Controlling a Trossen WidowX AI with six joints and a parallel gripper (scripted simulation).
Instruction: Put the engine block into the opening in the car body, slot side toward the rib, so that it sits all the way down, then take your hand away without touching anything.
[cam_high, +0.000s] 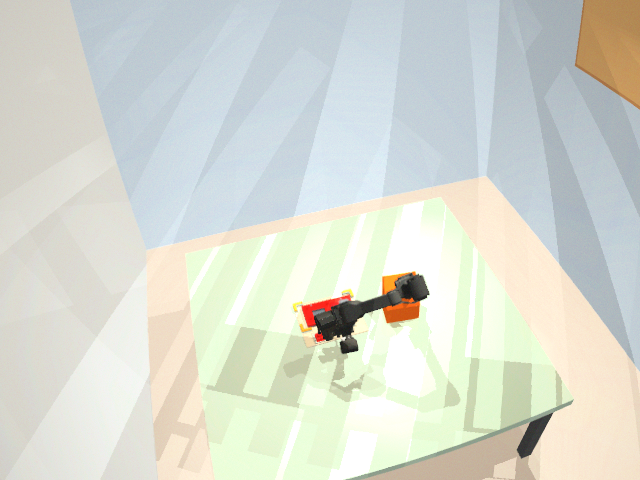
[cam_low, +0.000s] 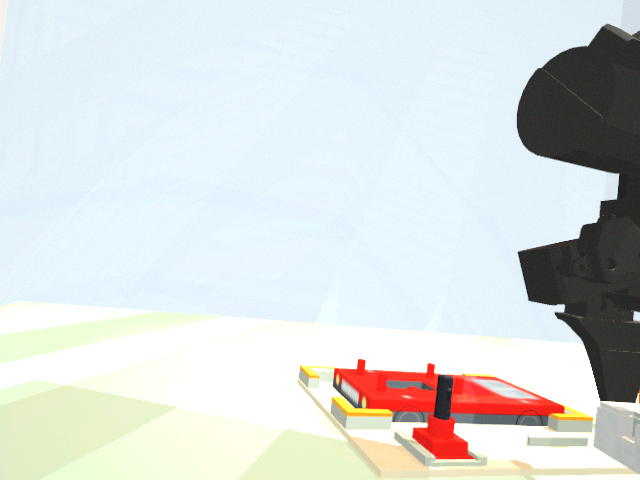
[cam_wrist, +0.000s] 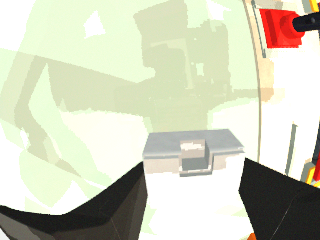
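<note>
Wrist view: the engine block (cam_wrist: 161, 142) (cam_low: 613, 426) is pinched between the two black fingers (cam_low: 616, 384), with one side face met by each fingertip. The grey block is held crosswise, and its square slot is seen in the long face that is turned toward the wrist camera, roughly midway between the tips. The fingers are kept partly apart by the block's width.

In the exterior view, the fingers are pointed downward at the right edge of the picture, and the block is seen at their lower ends, partly cut off by the frame. Whether its underside is touched by the surface (cam_high: 268, 289) cannot be told.

From above, the black arm (cam_high: 377, 303) is stretched over the orange box (cam_high: 402, 314) toward the red car body (cam_high: 326, 305) (cam_low: 465, 400), which is partly covered by the wrist. The wrist is carried high, with the hand hung almost upright beneath it.

The block is placed outside the car body, beside the pale board (cam_low: 385, 457) (cam_wrist: 267, 75) on which the car is set. The opening (cam_low: 408, 384) is left unfilled. A red piece with a black peg (cam_low: 442, 434) (cam_wrist: 280, 30) is also borne by the board.
</note>
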